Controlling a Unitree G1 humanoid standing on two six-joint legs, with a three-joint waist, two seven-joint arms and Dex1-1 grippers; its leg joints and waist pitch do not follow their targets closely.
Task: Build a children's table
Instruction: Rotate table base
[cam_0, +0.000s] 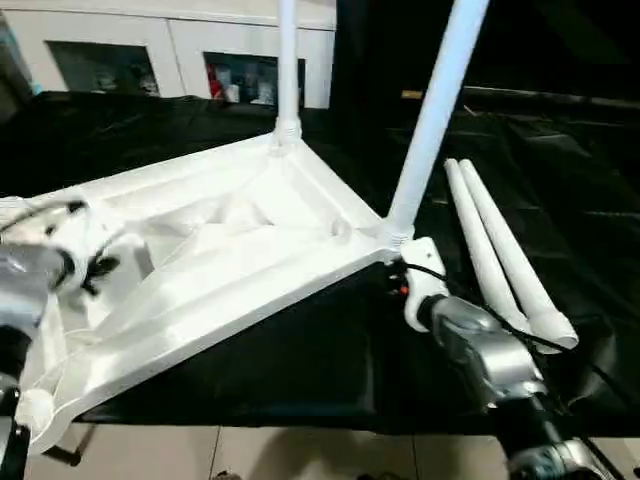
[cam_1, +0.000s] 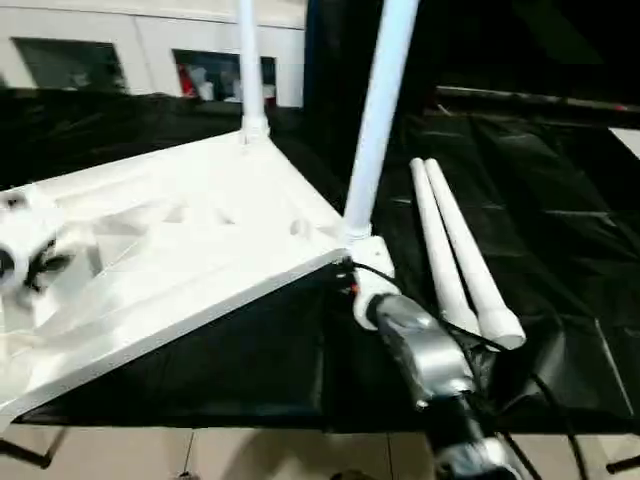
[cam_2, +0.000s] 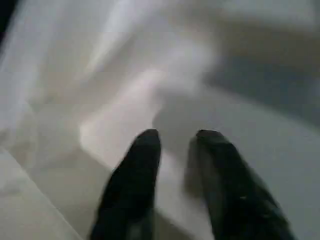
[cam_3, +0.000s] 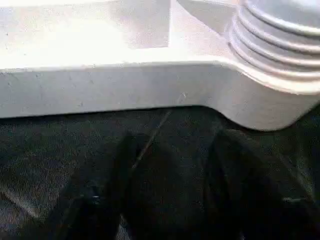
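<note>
So the white plastic rimmed tabletop (cam_0: 230, 250) is lying upside down on the black-covered work table (cam_0: 300, 370), with two white tapered tube legs (cam_0: 430, 120) standing up in its far and near right corner sockets and two more loose legs (cam_0: 500, 250) lying beside it. The left gripper (cam_2: 175, 145) hovers over the underside, fingers slightly apart, holding nothing. The right gripper (cam_3: 170, 145) sits low by the near corner socket, fingers spread, also holding nothing.

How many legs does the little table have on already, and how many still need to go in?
Two legs are in: one stands at the far corner and one at the near right corner of the upside-down tabletop. Two loose legs lie on the black work table. The right gripper is open beside that near corner, holding nothing. So it's about halfway.
</note>
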